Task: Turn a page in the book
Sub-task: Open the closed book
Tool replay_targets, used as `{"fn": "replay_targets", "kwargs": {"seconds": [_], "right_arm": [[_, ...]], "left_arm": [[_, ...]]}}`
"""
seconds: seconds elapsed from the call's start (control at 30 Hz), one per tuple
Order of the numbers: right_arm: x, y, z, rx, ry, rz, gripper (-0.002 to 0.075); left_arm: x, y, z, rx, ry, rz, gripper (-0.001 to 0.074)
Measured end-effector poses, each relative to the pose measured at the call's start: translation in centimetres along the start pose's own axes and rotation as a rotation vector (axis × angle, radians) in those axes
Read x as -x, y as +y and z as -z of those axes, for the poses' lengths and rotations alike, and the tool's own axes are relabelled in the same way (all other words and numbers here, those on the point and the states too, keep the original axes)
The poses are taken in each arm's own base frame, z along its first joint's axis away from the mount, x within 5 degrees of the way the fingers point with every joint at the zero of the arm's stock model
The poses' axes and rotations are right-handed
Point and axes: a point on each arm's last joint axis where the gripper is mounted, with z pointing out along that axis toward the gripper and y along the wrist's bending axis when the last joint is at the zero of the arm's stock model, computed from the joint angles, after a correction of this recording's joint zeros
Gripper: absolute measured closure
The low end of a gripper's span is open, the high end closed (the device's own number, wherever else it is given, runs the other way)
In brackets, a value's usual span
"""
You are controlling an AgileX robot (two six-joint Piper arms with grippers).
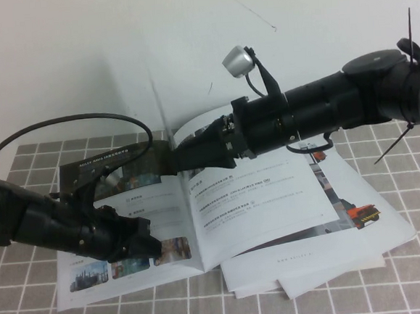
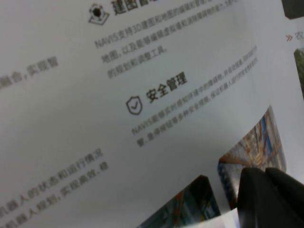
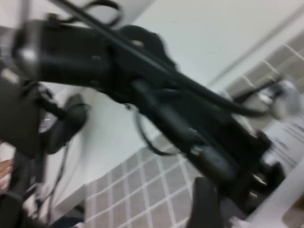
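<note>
The book (image 1: 257,204) lies open on the grey checked cloth, with text lines on its right side and small photos along the left side's lower edge. My left gripper (image 1: 142,242) is shut, its fingertips (image 2: 266,199) pressing the left side next to the photos (image 2: 251,142). My right gripper (image 1: 187,157) reaches in from the right to the top of the spine. It is open at the page (image 1: 204,125), which rises beside it. In the right wrist view that white page (image 3: 280,202) runs by my finger (image 3: 204,204), and my left arm (image 3: 156,104) fills the view.
Loose white sheets with an orange-red machine picture (image 1: 360,214) lie under the book's right side and stick out at the front (image 1: 306,273). The white wall (image 1: 114,48) stands close behind. A cable (image 1: 62,128) loops over the left arm.
</note>
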Motion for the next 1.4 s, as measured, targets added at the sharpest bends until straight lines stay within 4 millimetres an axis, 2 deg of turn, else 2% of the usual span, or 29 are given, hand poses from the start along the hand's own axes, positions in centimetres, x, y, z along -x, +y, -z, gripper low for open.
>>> {"fn": "replay_targets", "kwargs": {"seconds": [0.13, 0.27, 0.37, 0.47, 0.5, 0.53, 0.67, 0.83, 0.9, 1.03, 1.17, 1.23, 1.33, 1.4], "right_arm": [[1.5, 1.4, 0.2, 0.089, 0.0, 0.071, 0.0252], [2.5, 2.0, 0.4, 0.112, -0.012, 0.127, 0.0271], [2.7, 1.7, 0.4, 0.067, -0.008, 0.143, 0.037], [2.4, 0.8, 0.4, -0.032, 0.031, 0.148, 0.0534], [2.4, 0.3, 0.4, -0.086, 0.042, 0.138, 0.061], [2.1, -0.2, 0.4, -0.132, 0.056, 0.121, 0.065], [1.2, -1.8, 0.4, -0.257, 0.086, 0.05, 0.0712], [-0.5, -3.5, -0.4, -0.249, 0.133, -0.015, 0.0724], [-1.3, -4.0, -0.8, -0.222, 0.165, -0.037, 0.0726], [-2.7, -4.3, -1.5, -0.167, 0.229, -0.059, 0.0726], [-3.5, -3.7, -2.8, -0.139, 0.288, -0.038, 0.0727], [-3.8, -3.2, -3.6, -0.126, 0.311, -0.026, 0.0727], [-4.1, -2.4, -4.9, -0.124, 0.337, 0.002, 0.0727], [-4.3, -2.0, -5.8, -0.131, 0.346, 0.021, 0.0727]], "left_arm": [[0.0, 0.0, 0.0, -0.001, 0.0, -0.002, 0.0738], [0.0, 0.0, 0.0, -0.002, 0.002, -0.004, 0.0738], [0.0, -0.1, 0.0, -0.006, 0.004, -0.004, 0.0738], [-0.1, -0.1, 0.0, -0.015, 0.011, -0.004, 0.0738], [-0.1, -0.2, 0.0, -0.019, 0.014, -0.004, 0.0738], [-0.1, -0.2, 0.0, -0.02, 0.015, -0.004, 0.0738], [0.0, -0.3, 0.0, -0.03, 0.004, 0.001, 0.0738], [0.3, -0.8, 0.6, -0.061, -0.014, -0.024, 0.0738], [1.2, -1.6, 1.9, -0.078, -0.05, -0.051, 0.0738], [3.7, -4.2, 7.1, -0.113, -0.181, -0.127, 0.0738], [6.3, -8.4, 14.1, -0.16, -0.377, -0.244, 0.0738], [7.2, -11.2, 17.6, -0.172, -0.485, -0.333, 0.0738], [7.7, -14.2, 20.6, -0.173, -0.558, -0.442, 0.0738], [7.7, -15.2, 21.0, -0.158, -0.55, -0.483, 0.0738]]}}
